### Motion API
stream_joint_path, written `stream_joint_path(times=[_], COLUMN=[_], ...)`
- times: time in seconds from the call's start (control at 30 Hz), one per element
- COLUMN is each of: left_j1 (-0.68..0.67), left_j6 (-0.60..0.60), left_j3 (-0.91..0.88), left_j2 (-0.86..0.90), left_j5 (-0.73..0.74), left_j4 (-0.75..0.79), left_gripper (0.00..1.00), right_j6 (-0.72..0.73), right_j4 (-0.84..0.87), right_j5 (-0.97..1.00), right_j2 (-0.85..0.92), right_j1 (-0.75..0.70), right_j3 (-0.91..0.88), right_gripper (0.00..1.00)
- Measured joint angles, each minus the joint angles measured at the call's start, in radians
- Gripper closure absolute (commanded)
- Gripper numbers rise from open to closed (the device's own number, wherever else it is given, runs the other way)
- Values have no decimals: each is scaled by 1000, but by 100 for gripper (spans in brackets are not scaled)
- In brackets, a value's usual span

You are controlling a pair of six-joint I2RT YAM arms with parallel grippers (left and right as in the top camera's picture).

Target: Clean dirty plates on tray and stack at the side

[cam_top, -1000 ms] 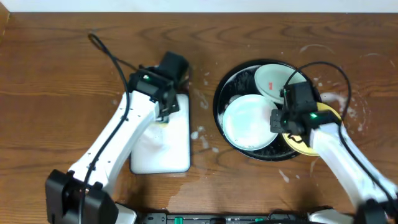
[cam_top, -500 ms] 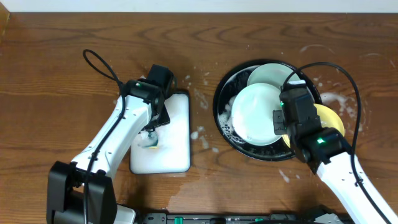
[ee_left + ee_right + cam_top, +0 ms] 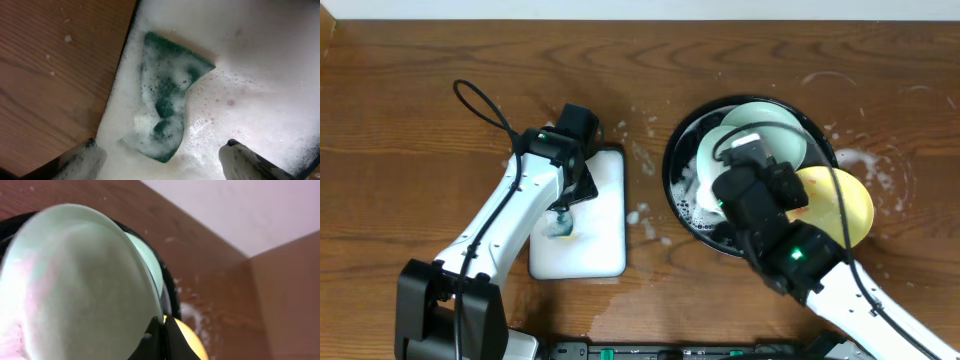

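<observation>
one mint plate (image 3: 75, 280) tilted over tray (image 3: 668, 165) — right hand (image 3: 161, 330) clenched on its rim; left hand (image 3: 162, 160) released above sponge (image 3: 167, 95); next, likely grasp sponge, scrub.

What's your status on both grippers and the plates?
Left gripper open above teal sponge in foamy white tray. Right gripper shut on mint plate, rim grip, tilted above black tray. Yellow plate across tray's right rim; nothing blocking.

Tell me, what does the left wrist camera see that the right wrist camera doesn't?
Left wrist only: a teal sponge lying in foam on the white sponge tray, by the open left gripper. Right wrist only: the right gripper pinching the rim of a tilted mint-green plate, with a second mint plate, the black tray and a yellow plate behind. Both: the wooden table.
</observation>
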Motion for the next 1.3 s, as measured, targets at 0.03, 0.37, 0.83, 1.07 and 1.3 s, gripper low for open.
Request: stream_joint_path(times=[0.03, 0.37, 0.83, 1.07, 1.3], left_j1=[0, 0, 0, 0, 0], left_j6=[0, 0, 0, 0, 0], left_j3=[0, 0, 0, 0, 0], left_j2=[0, 0, 0, 0, 0], left_j5=[0, 0, 0, 0, 0], left_j4=[-1, 0, 0, 0, 0], left_gripper=[19, 18, 18, 18, 17], right_j6=[-14, -119, -167, -181, -185], right_j4=[0, 7, 18, 21, 28], right_j5=[18, 190, 247, 249, 250], right_j2=[0, 0, 0, 0, 0], right_j1=[18, 181, 182, 182, 182], right_j3=[0, 0, 0, 0, 0], right_gripper=[99, 99, 99, 99, 99])
